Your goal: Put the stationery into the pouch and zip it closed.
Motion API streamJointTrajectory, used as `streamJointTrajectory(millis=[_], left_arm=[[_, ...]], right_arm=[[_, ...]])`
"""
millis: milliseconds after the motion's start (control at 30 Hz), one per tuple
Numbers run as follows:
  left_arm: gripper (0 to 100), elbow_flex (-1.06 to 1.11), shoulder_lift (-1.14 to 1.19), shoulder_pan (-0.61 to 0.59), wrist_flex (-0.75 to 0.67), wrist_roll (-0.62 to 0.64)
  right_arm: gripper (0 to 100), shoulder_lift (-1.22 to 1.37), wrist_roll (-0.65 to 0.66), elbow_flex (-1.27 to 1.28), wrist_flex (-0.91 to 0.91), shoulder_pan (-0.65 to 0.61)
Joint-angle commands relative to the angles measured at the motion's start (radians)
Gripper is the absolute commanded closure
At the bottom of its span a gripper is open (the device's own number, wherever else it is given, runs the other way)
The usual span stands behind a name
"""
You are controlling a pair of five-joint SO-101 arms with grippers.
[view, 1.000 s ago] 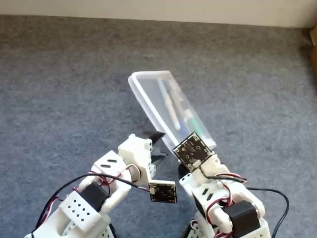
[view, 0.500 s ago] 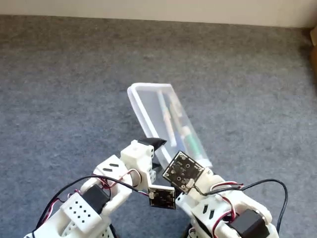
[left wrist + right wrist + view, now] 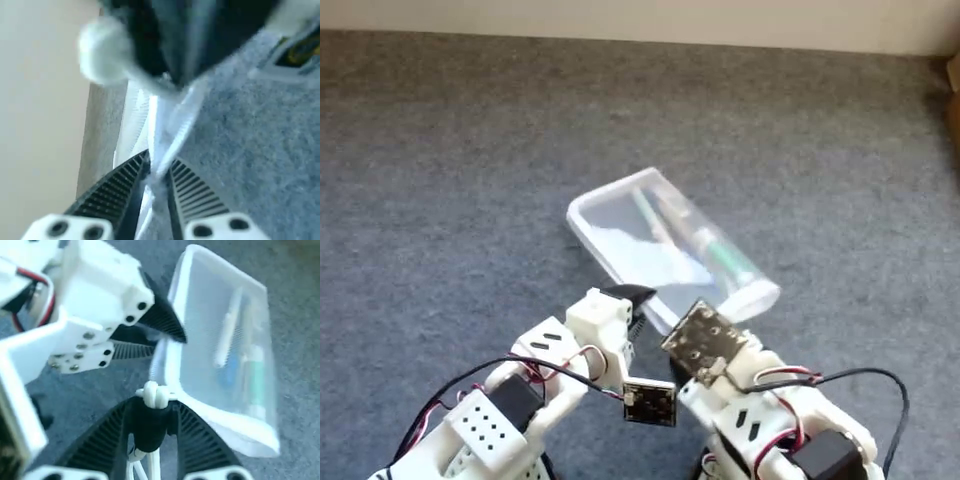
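The clear pouch [image 3: 660,240] lies on the grey carpet in front of both arms, with pens [image 3: 705,245] inside it. In the left wrist view my left gripper [image 3: 157,169] is shut on the pouch's thin near edge [image 3: 165,145]. The high view shows that gripper's black fingers [image 3: 632,297] at the pouch's near left corner. In the right wrist view my right gripper [image 3: 152,410] is shut on the white zipper pull [image 3: 155,394] at the near end of the pouch [image 3: 210,315]. A white-and-blue pen [image 3: 227,340] and a green one [image 3: 255,377] show through the plastic.
Grey carpet [image 3: 450,180] spreads all around the pouch. A pale wall strip [image 3: 620,15] runs along the far side. The left arm's white body [image 3: 95,300] sits close beside the right gripper, and the right wrist's camera board [image 3: 705,342] hangs over the pouch's near end.
The pouch has swung and slid toward the arms, its far end dropping lower in the high view. The right arm has drawn back with the zipper pull. The left gripper has shifted only slightly.
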Motion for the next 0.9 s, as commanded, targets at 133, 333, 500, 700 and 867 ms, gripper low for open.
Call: streamJointTrajectory(millis=[133,333,500,700,867], left_arm=[[99,-0.033,-0.016,-0.182,-0.014,0.19],[99,-0.048,-0.016,-0.252,-0.014,0.307],[99,-0.048,-0.016,-0.26,-0.011,0.381],[99,-0.053,-0.018,-0.318,-0.014,0.48],[99,-0.047,-0.018,-0.331,-0.014,0.506]], right_arm=[[99.3,-0.005,0.002,0.005,-0.166,0.128],[99.3,-0.005,0.0,0.084,-0.292,0.182],[99.3,-0.005,0.0,0.147,-0.381,0.185],[99.3,-0.005,0.0,0.217,-0.478,0.185],[99.3,-0.005,0.0,0.268,-0.555,0.185]])
